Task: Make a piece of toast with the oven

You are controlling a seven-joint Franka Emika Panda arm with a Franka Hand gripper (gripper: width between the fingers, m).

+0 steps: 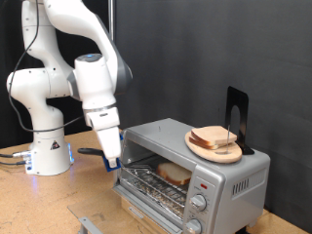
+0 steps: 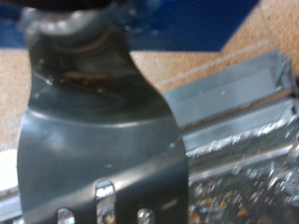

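The silver-grey oven (image 1: 234, 180) stands at the exterior view's right with its glass door (image 1: 146, 198) folded down open. A tan slice of toast (image 1: 174, 174) lies on the wire rack inside. More bread (image 1: 216, 137) lies on a round wooden plate (image 1: 198, 144) on the oven's top. My gripper (image 1: 110, 161) points down just left of the oven's open mouth, shut on a spatula. The spatula's dark slotted blade (image 2: 93, 131) fills the wrist view, over the oven's metal edge (image 2: 243, 98). My fingers are hidden in the wrist view.
A black stand (image 1: 237, 115) rises behind the plate on the oven. Two knobs (image 1: 201, 202) and a red light (image 1: 203, 183) sit on the oven's front. The arm's base (image 1: 47, 151) stands on the wooden table (image 1: 39, 205) at the left. A black curtain forms the back.
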